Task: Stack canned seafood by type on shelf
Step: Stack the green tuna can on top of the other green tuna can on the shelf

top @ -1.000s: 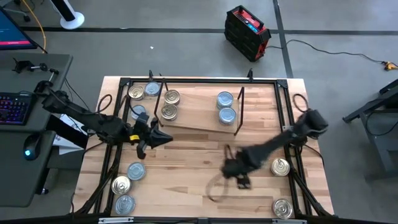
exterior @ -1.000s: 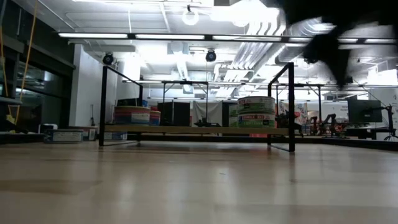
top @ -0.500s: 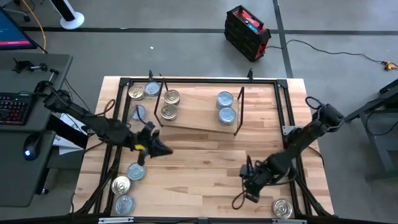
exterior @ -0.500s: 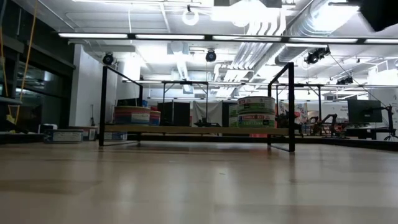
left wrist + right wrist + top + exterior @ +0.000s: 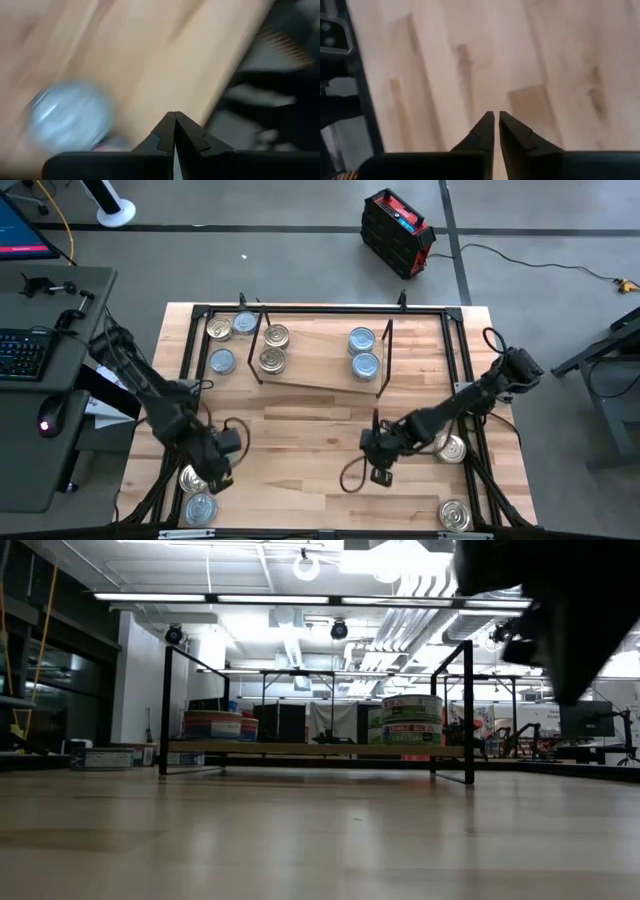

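Canned seafood is sitting scattered over the tabletop and on the shelf, which is lying at the table's 12 o'clock with black brackets at both ends. On the shelf, two gold-lidded tins are resting at its 9 o'clock end and two silver-blue tins at its 3 o'clock end; in the low view these are showing as a stacked pair on the board. Off the shelf, three more tins are lying at the table's 10 o'clock corner, a gold tin at 4 o'clock, another at 5 o'clock, and three tins at 7 o'clock. The left gripper is hanging over the 7 o'clock tins, fingers pressed together and gripping nothing, with a blurred silver-blue tin beside it in the wrist view. The right gripper is hovering over bare wood near the table's 5 o'clock, fingertips nearly touching, closed and empty, well to the left of the 4 o'clock gold tin.
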{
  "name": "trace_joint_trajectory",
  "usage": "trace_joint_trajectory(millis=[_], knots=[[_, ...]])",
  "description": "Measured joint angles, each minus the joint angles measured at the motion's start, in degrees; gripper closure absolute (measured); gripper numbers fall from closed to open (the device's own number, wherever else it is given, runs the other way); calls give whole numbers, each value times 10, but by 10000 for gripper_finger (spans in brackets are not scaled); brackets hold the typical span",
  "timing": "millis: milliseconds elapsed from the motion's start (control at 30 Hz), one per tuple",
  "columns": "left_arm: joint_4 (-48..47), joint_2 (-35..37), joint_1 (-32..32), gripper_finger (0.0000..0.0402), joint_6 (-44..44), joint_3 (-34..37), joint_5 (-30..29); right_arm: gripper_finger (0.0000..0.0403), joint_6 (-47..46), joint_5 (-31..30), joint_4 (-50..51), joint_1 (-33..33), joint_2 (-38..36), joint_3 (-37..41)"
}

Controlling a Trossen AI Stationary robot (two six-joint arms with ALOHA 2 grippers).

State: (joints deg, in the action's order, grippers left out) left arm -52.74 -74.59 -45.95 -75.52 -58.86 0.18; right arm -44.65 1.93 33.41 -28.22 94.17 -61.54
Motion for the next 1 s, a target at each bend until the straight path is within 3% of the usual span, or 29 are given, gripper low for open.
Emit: trace_joint_trajectory(millis=[167, 400, 667, 900, 1000], knots=[[-54, -64, -42, 401, -50, 13, 46, 396, 36, 0, -10, 29, 0, 0], [-59, -106, -19, 402, -123, 77, 47, 401, 52, 1, -14, 36, 0, 0], [27, -108, 22, 402, -118, 119, 44, 402, 33, 52, -12, 4, -15, 0], [201, -119, 115, 402, -53, 122, -111, 403, -35, -8, 6, -57, -45, 0], [322, -149, 177, 401, -5, 121, -133, 403, -58, -19, 6, -72, -46, 0]])
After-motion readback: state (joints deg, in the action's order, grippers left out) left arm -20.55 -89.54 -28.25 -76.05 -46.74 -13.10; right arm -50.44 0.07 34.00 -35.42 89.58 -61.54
